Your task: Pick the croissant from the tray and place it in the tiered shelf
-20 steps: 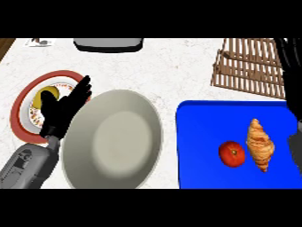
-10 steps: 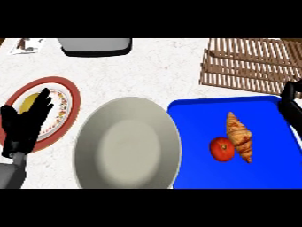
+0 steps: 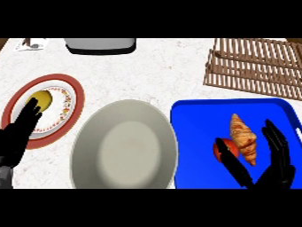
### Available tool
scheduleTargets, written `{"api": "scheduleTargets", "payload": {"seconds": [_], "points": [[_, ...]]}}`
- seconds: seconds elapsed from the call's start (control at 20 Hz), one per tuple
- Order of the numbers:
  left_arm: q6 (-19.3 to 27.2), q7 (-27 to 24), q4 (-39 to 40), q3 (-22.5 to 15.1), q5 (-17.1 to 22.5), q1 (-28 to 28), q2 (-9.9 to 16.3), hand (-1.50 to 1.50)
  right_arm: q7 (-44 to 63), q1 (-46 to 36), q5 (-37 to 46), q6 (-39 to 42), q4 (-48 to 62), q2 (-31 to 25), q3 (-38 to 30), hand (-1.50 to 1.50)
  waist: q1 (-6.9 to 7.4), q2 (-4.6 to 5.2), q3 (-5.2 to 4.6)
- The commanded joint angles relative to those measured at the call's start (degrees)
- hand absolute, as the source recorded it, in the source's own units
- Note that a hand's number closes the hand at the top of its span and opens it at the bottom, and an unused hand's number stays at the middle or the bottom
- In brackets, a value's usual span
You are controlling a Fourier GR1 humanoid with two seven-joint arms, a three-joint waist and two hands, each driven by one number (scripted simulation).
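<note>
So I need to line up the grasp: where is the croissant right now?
In the head view the croissant lies on the blue tray at right, beside the red fruit, between the thumb and fingers of the open right hand.

Golden croissant point(image 3: 242, 138) on blue tray point(image 3: 199, 115)

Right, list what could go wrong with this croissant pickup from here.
The right hand is open around the croissant, and its thumb lies over the red fruit beside the pastry: closing may catch or push the fruit instead. The tiered shelf stands beyond the blue tray, so the carry may clip its wooden slats or the tray's rim.
</note>
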Motion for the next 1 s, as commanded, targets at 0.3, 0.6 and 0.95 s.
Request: {"api": "scheduleTargets", "payload": {"seconds": [0.3, 0.6, 0.95], "points": [[-1.49, -1.03, -0.85, 2.39, 1.05, 0.85, 1.34, 0.00, 13.36, 22.08, 20.90, -17.09, -0.75, 2.75, 2.23, -1.50, -0.36, 0.88, -0.43], [-1.42, -1.73, -3.14, 1.48, 0.30, 2.11, 1.04, 0.00, 21.74, 32.24, 31.78, -10.90, 2.28, 2.78, -3.33, -1.50, 1.21, 2.09, -0.63], [-0.85, -0.66, -2.89, 1.07, -0.27, 0.51, 0.32, 0.00, 35.41, 34.37, 46.33, -3.72, -3.34, 2.78, -7.73, -1.50, 1.55, 2.28, -0.52]]}}
